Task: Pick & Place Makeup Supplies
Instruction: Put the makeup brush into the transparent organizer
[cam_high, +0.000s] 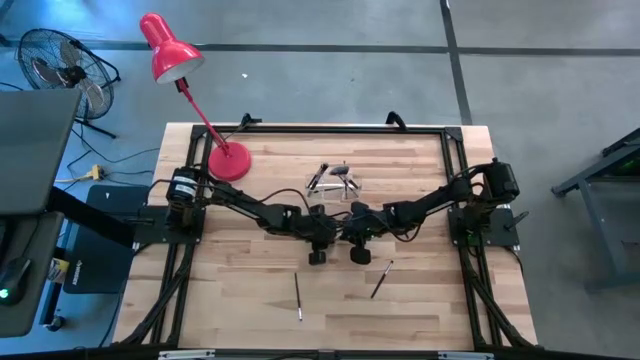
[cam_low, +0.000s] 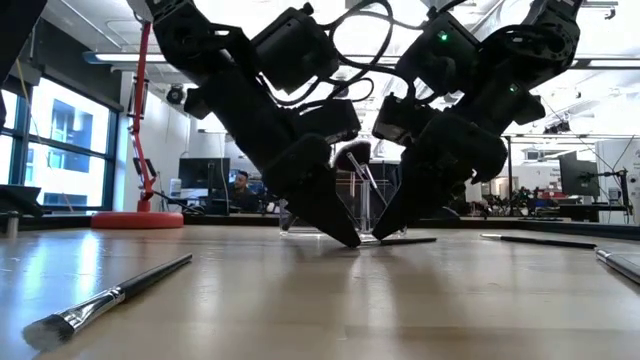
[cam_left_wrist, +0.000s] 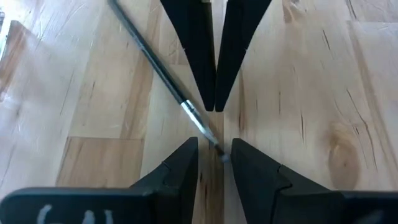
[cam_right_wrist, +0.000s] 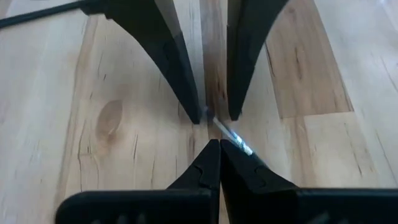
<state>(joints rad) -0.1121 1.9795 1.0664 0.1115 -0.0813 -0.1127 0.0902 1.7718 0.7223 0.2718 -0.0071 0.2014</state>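
A thin dark-handled brush (cam_left_wrist: 155, 68) with a silvery ferrule lies flat on the table's middle, and both grippers meet over it. In the left wrist view my left gripper (cam_left_wrist: 214, 152) is open, its fingers either side of the brush's head end without touching. My right gripper (cam_right_wrist: 219, 146) is shut, and its tips sit at the ferrule. From the low view, the arms slant down toward each other over the brush (cam_low: 405, 240). The clear holder (cam_high: 335, 182) stands farther back with some supplies in it. Two more brushes (cam_high: 298, 296) (cam_high: 381, 279) lie flat near the near edge. My right gripper's shut fingertips (cam_left_wrist: 210, 102) come down slanting from the table's right and end at the brush's silvery ferrule (cam_left_wrist: 194, 117). The brush lies flat on the wood. I cannot tell whether the tips touch it.
A red desk lamp (cam_high: 228, 160) stands on the table's far left part. In the low view a flat brush (cam_low: 110, 297) lies on the near left and two more supplies (cam_low: 540, 241) (cam_low: 620, 262) on the right. Bare wood shows along the near edge.
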